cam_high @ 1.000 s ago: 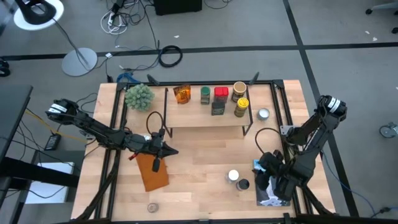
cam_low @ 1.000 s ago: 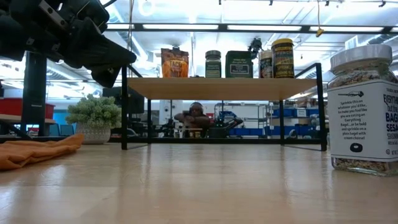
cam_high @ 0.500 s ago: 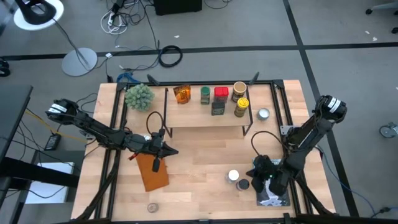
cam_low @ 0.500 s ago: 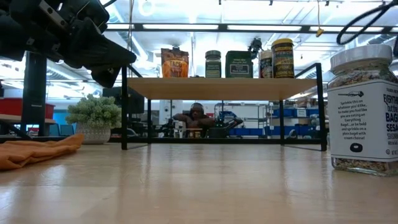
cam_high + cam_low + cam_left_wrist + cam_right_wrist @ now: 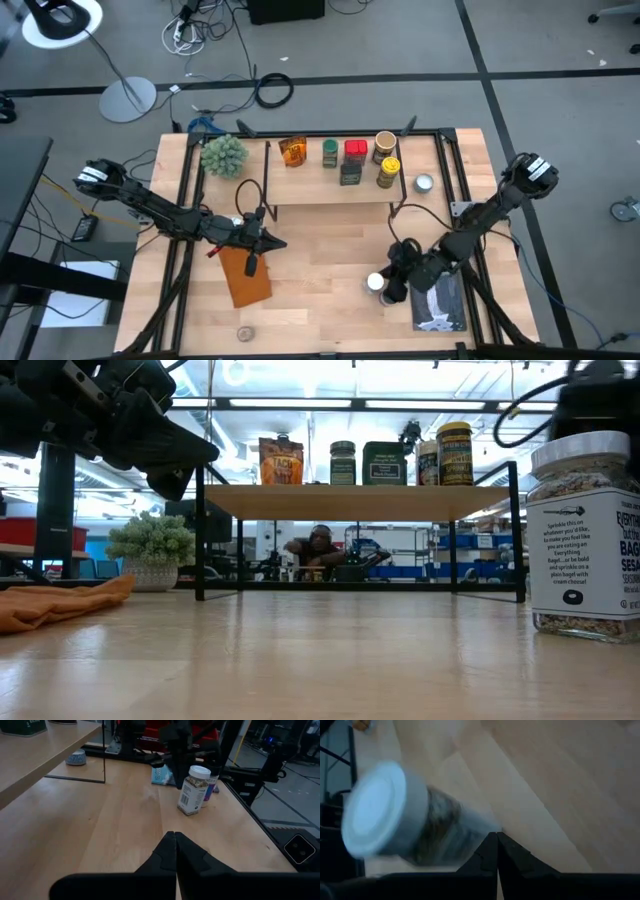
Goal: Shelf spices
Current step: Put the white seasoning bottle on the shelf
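A: Where do we have the right gripper (image 5: 398,283)?

B: Low over the front right of the table (image 5: 320,300), just beside the white-lidded seasoning jar (image 5: 375,283). In its wrist view the two fingers are pressed together with nothing between them, and the jar sits right ahead of the tips, its white lid turned toward us.

A: So the jar is not held?

B: No. In the low view it stands upright on the tabletop. A second, dark-lidded jar (image 5: 391,296) stands close beside it, and the blue-and-white book (image 5: 438,305) lies just to the right.

A: And the left gripper (image 5: 270,242)?

B: We see it above the table in front of the shelf's left end, fingers pressed together and empty, next to the orange-brown cloth (image 5: 246,276).

A: The shelf (image 5: 330,185)?

B: At the back, with the orange taco seasoning pouch, green-lidded jar (image 5: 330,152), red-lidded tin (image 5: 355,150), a dark tin (image 5: 350,174) and two yellow-labelled jars (image 5: 388,172) on its top board. One small tin (image 5: 424,183) sits on the table beside its right end.
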